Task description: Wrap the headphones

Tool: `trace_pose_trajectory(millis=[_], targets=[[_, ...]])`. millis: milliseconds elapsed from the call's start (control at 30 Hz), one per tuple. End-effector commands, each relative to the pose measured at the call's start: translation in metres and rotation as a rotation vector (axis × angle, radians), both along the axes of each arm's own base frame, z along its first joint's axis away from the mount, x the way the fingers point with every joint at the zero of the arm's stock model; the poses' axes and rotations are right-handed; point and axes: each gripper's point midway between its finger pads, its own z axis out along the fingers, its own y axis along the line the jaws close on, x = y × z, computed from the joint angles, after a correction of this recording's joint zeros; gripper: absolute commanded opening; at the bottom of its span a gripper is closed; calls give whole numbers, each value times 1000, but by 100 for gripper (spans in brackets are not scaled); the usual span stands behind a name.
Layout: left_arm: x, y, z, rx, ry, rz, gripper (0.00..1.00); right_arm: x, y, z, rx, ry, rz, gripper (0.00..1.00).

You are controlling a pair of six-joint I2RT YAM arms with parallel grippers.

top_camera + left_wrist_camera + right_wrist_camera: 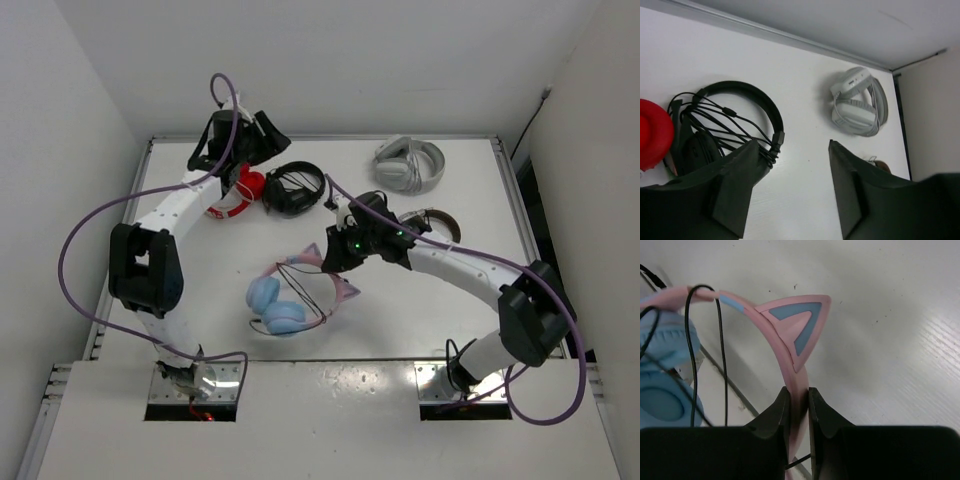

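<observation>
The headphones (pixel 266 294) hang above the surface (pixel 440 320) at lower centre of the top view, their black cable (pixel 722 355) looping loosely around them. The right pincer (pixel 798 399) is clamped on the pink headband (pixel 797 380) just below a cat ear (pixel 797 327). The left pincer (pixel 792 146), at upper left, stands apart and empty above a black pair (pixel 762 100).

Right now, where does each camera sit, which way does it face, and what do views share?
Top external: above, behind the bases, looking down; left arm and right arm show.
Left wrist: on the left arm, facing the far right corner; open left claw shows, black headphones and grey headphones beyond.
Right wrist: on the right arm, looking down; right claw shut on the pink headband of the cat-ear headphones.
Shared: top and left wrist show those two pairs.
</observation>
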Motion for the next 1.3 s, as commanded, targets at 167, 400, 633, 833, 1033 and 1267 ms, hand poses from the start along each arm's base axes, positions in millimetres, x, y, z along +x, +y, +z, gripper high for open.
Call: trace_pose_trajectory(millis=[167, 400, 633, 833, 1033, 1267], targets=[[4, 4, 62, 134, -273, -170, 67, 7, 2, 27, 125, -14, 1, 0], [-88, -16, 84, 412, -580, -576, 44, 16, -7, 22, 104, -11, -61, 0], [-203, -55, 67, 613, -791, -1005, 30, 17, -9, 12, 82, 8, -69, 0], [-252, -82, 50, 724, -919, -1113, 30, 18, -9, 11, 75, 17, -82, 0], [-271, -86, 13, 812, -935, -1180, 30, 20, -8, 15, 80, 10, -82, 0], [-292, -101, -10, 883, -984, -1304, 36, 22, -9, 14, 75, 6, -89, 0]])
